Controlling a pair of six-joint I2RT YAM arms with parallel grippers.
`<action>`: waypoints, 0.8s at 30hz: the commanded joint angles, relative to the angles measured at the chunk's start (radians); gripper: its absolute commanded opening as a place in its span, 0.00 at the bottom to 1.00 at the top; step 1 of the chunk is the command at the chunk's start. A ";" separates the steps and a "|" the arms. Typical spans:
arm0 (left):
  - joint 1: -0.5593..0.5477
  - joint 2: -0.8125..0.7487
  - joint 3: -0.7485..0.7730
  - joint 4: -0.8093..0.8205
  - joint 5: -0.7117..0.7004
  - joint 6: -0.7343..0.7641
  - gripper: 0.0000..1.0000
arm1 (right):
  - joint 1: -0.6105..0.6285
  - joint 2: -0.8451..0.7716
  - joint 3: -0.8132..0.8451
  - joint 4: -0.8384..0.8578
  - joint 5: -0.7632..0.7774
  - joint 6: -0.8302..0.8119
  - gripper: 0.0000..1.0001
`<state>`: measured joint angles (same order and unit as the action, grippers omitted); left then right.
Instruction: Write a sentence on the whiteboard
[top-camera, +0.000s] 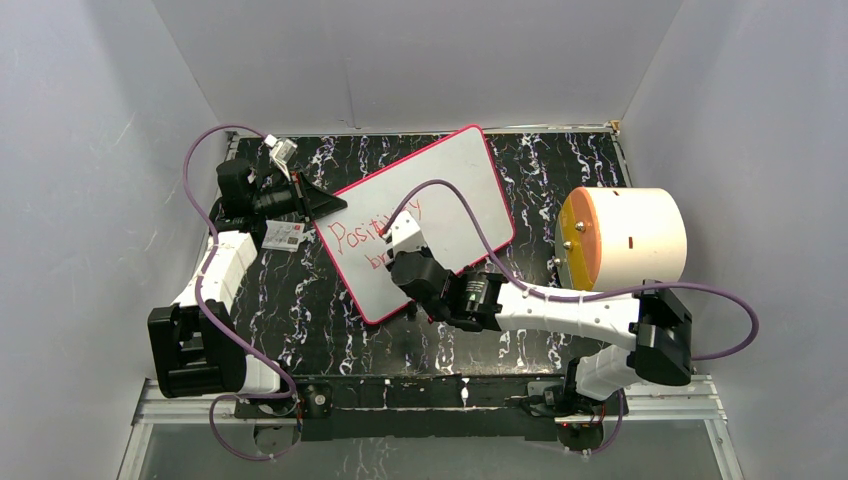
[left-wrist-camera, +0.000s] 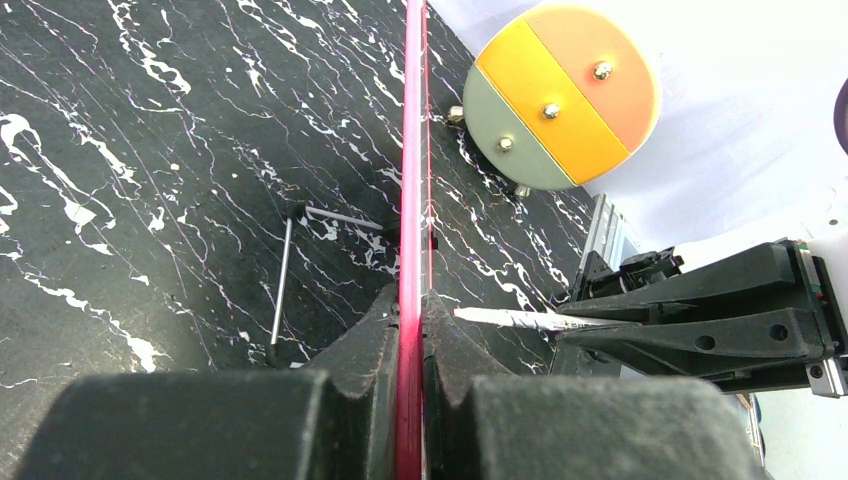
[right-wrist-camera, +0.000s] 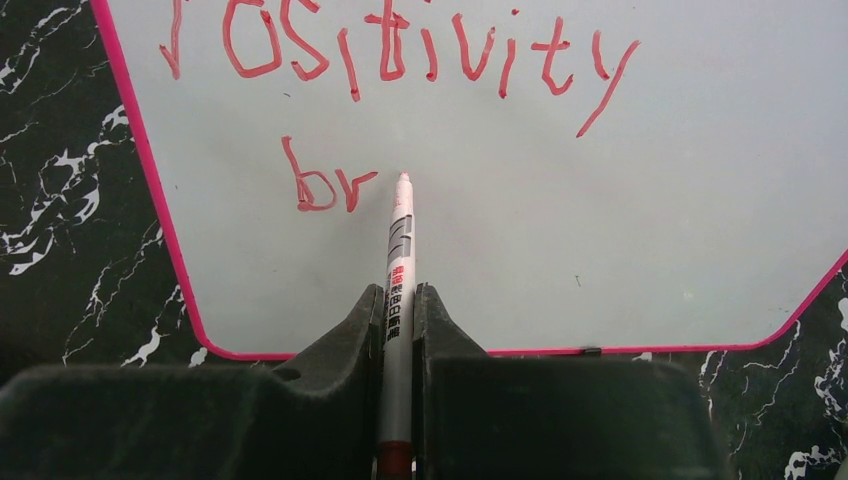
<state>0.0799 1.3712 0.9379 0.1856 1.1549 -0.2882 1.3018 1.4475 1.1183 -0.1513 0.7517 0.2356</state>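
The whiteboard (top-camera: 440, 205) with a pink-red frame stands tilted on the black marbled table. Red handwriting (right-wrist-camera: 400, 45) on it reads "Positivity", with "br" (right-wrist-camera: 320, 185) below. My left gripper (top-camera: 325, 203) is shut on the board's left edge; in the left wrist view the red frame (left-wrist-camera: 411, 180) runs edge-on between the fingers. My right gripper (top-camera: 400, 255) is shut on a grey and white marker (right-wrist-camera: 398, 270), whose red tip sits at the board just right of the "br". The marker also shows in the left wrist view (left-wrist-camera: 520, 319).
A large white cylinder (top-camera: 625, 240) with an orange, yellow and green striped face lies at the right of the table. A small white printed card (top-camera: 284, 235) lies by the left arm. A thin metal stand leg (left-wrist-camera: 283, 290) props the board's back.
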 joint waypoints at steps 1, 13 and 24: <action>-0.013 0.040 -0.019 -0.067 -0.119 0.083 0.00 | -0.001 -0.020 -0.004 0.022 -0.008 0.034 0.00; -0.012 0.042 -0.016 -0.072 -0.118 0.084 0.00 | -0.003 0.024 0.002 0.051 -0.035 0.034 0.00; -0.013 0.045 -0.016 -0.072 -0.116 0.084 0.00 | -0.024 0.042 -0.003 0.054 -0.050 0.037 0.00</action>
<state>0.0799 1.3712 0.9382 0.1844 1.1549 -0.2882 1.2896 1.4811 1.1141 -0.1528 0.6983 0.2600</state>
